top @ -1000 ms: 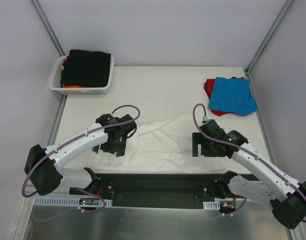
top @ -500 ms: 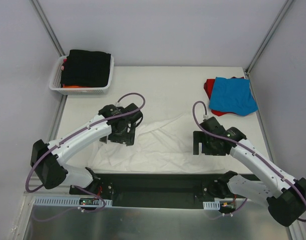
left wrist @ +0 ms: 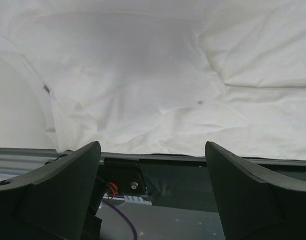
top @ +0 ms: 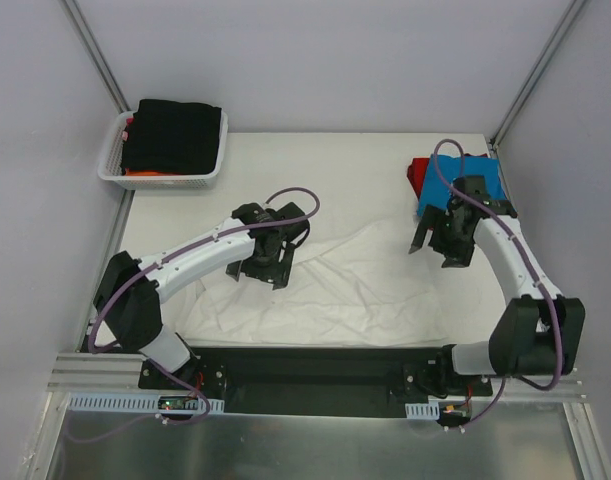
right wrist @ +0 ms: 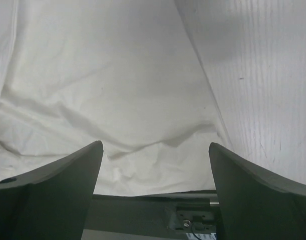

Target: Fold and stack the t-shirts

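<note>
White shirt (top: 325, 285) crumpled along near edge of table (top: 335, 170), unfolded. Blue shirt (top: 492, 175) stacked on red (top: 417, 172), far right corner. Left gripper (top: 265, 268) over white shirt's left part, right gripper (top: 437, 250) over its right end; both with fingers apart, holding nothing. Probably first fold pending. Next: lower, pinch cloth edges, fold over.

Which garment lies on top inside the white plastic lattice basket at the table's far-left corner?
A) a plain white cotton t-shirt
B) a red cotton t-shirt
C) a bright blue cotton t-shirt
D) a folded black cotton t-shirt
D: in the top view, the folded black cotton t-shirt covers most of the white plastic lattice basket, with nothing lying over it.
</note>
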`<state>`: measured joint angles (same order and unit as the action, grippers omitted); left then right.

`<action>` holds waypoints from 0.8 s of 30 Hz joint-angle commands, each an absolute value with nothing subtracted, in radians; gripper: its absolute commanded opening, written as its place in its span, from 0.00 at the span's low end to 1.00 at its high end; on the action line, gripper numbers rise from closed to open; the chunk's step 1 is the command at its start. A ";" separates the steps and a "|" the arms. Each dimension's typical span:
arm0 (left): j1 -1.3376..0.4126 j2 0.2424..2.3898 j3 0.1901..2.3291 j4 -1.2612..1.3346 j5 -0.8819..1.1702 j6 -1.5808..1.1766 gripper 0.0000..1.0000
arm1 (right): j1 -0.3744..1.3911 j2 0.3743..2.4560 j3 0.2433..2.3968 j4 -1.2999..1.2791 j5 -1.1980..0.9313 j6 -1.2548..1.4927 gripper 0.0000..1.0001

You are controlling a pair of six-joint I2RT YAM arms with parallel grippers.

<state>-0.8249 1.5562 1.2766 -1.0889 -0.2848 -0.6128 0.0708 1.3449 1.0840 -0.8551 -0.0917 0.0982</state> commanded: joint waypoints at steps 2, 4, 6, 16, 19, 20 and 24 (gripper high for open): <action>-0.833 1.588 1.382 -1.088 -0.195 -0.572 0.86 | 0.003 1.500 1.210 -0.801 -0.271 0.041 0.89; -0.833 1.603 1.433 -1.100 -0.181 -0.574 0.86 | 0.003 1.555 1.226 -0.744 -0.313 0.051 0.89; -0.834 1.617 1.482 -1.126 -0.172 -0.574 0.86 | 0.003 1.600 1.259 -0.704 -0.348 0.055 0.87; -0.839 1.681 1.572 -1.189 -0.164 -0.496 0.86 | -0.032 1.836 1.456 -0.637 -0.420 0.041 0.84; -0.844 1.680 1.580 -1.192 -0.153 -0.492 0.86 | -0.035 1.896 1.502 -0.614 -0.445 0.052 0.80; -0.845 1.678 1.582 -1.192 -0.150 -0.500 0.87 | -0.035 1.923 1.511 -0.598 -0.457 0.057 0.79; -0.856 1.671 1.577 -1.207 -0.138 -0.520 0.86 | -0.037 1.969 1.540 -0.574 -0.456 0.072 0.80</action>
